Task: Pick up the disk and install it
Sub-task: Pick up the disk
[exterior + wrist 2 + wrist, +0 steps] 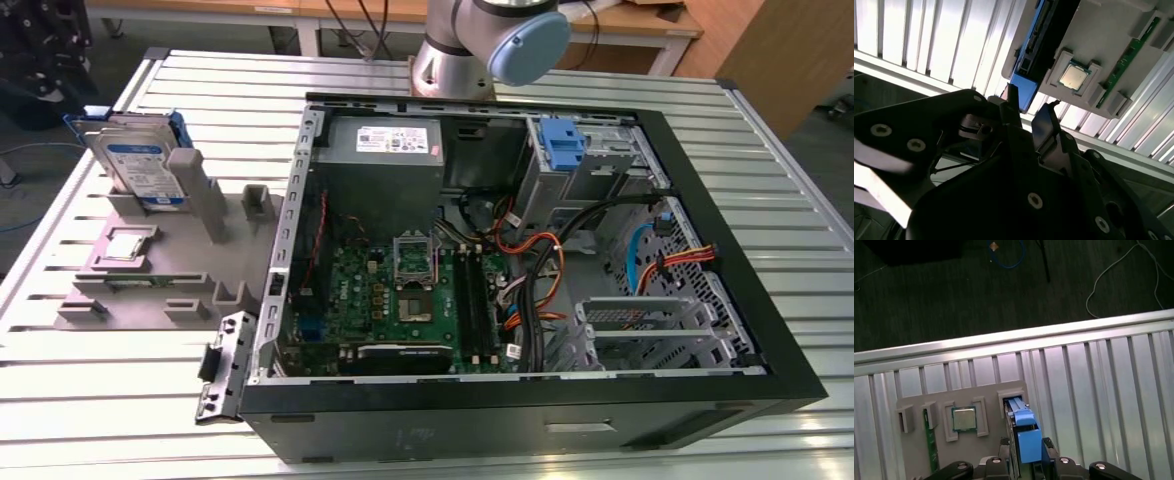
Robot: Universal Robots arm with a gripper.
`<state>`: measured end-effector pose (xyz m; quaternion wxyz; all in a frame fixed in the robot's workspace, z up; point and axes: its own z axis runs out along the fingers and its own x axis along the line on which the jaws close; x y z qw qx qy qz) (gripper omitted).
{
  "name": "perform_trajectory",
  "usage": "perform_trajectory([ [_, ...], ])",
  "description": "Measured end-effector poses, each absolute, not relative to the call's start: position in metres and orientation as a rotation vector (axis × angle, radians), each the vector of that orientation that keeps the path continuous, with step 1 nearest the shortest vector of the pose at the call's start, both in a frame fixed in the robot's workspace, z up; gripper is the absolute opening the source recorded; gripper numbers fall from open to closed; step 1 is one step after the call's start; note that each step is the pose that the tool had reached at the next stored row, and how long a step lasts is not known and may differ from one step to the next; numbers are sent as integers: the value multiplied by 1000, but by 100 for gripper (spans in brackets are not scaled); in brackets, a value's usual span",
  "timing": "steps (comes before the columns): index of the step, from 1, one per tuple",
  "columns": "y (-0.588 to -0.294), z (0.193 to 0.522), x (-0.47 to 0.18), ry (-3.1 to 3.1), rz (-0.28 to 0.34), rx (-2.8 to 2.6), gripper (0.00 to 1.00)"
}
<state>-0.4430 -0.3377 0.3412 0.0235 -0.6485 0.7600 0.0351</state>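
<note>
The disk (140,165), silver with a white-and-blue label and blue rails, stands on edge in a grey holder (147,290) at the exterior view's left, beside the open computer case (534,420). In the first wrist view my gripper (1025,444) hangs above the disk's blue rail (1021,427), a finger showing on each side of it. The second wrist view shows the gripper (1030,104) open, with a gap between its fingertips (1012,97) and the disk's blue rail (1023,92) beyond them, apart from them. The arm (487,40) rises out of the exterior view at the back.
The holder also carries a square silver CPU chip (963,419) and a green memory stick (930,440). Inside the case are a grey power-supply box (387,140), the motherboard (400,290), cables and a blue-latched drive bay (567,145). The ribbed metal table (107,400) ends just left of the holder in the exterior view.
</note>
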Motion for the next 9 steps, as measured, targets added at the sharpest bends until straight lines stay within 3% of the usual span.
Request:
perform_trajectory([
  [7,-338,336,-442,2302,110,-2067,39],
  [9,-338,334,-442,2293,110,-2077,45],
])
